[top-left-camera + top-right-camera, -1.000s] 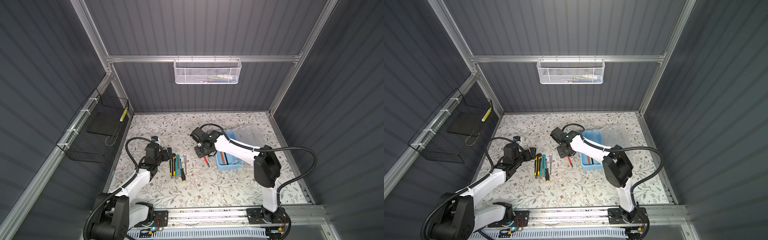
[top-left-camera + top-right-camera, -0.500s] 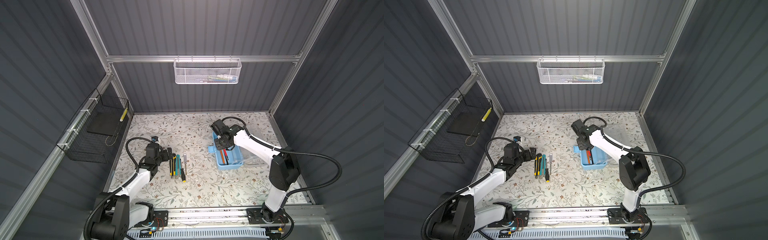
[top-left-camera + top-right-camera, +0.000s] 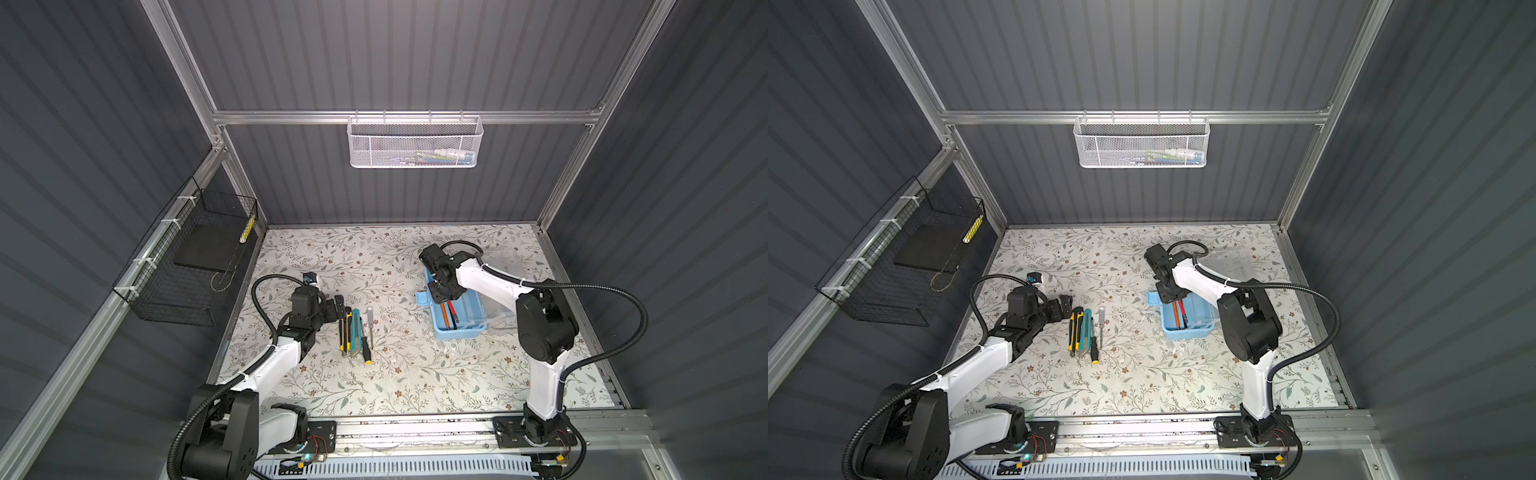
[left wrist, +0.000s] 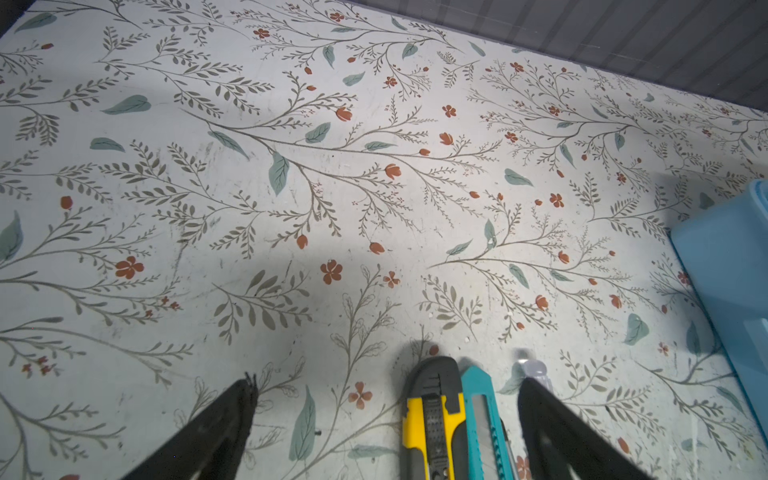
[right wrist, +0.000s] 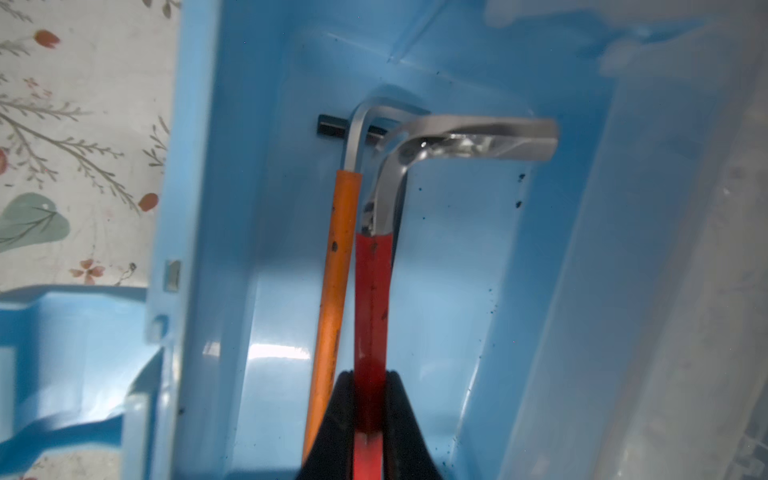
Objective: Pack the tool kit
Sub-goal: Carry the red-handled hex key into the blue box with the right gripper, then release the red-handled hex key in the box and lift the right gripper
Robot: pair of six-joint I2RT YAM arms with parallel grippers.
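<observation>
Right gripper (image 5: 370, 378) clamped on red hex key (image 5: 372, 291) (inside tool kit (image 5: 457, 270)), left gripper (image 4: 386, 382) gaping

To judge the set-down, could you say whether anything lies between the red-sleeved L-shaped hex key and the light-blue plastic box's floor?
A black hex key and the orange-sleeved hex key: the orange one lies in the light-blue box beside the red-sleeved hex key in the right gripper, bent end seemingly under the red one's.

1. Right gripper (image 3: 444, 293) swung from above the mat (image 3: 374, 257), just left of the tool kit (image 3: 473, 330), to its far end, then dropped inside.
2. Clamped red hex key (image 5: 372, 291) travelled with it and ended in the box beside the orange hex key (image 5: 337, 249).
3. Right elbow swung outward, then back.
</observation>
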